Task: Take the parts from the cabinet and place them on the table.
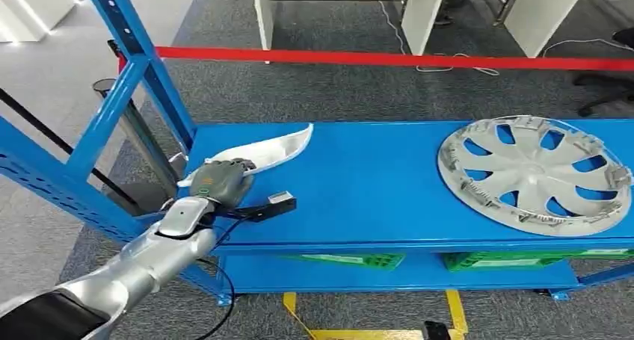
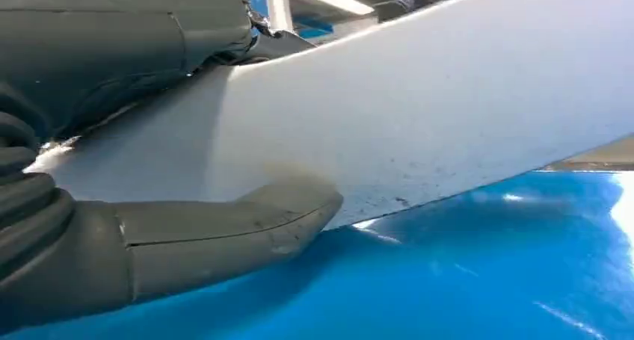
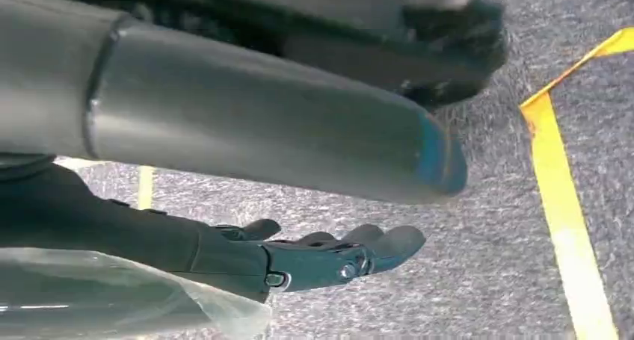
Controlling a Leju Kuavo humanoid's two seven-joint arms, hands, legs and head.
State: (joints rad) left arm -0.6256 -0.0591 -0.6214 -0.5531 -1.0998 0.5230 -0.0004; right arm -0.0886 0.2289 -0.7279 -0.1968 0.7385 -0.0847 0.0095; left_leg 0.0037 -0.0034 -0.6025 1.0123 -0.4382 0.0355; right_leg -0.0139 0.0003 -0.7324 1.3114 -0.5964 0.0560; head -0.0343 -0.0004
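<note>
A white curved shell part (image 1: 280,147) lies at the left end of the blue cabinet shelf (image 1: 359,190). My left hand (image 1: 217,179) grips its near end. In the left wrist view the thumb (image 2: 224,235) sits under the white part (image 2: 419,108) and the dark fingers lie over it, just above the blue surface. A silver wheel cover (image 1: 534,174) lies flat at the shelf's right end. My right hand (image 3: 299,258) hangs over the grey carpet with its fingers stretched out, holding nothing.
Blue cabinet uprights (image 1: 142,63) rise at the left, close to my left arm. A red barrier tape (image 1: 389,58) runs behind the shelf. Green bins (image 1: 351,260) sit on the lower level. Yellow floor tape (image 1: 456,310) marks the carpet in front.
</note>
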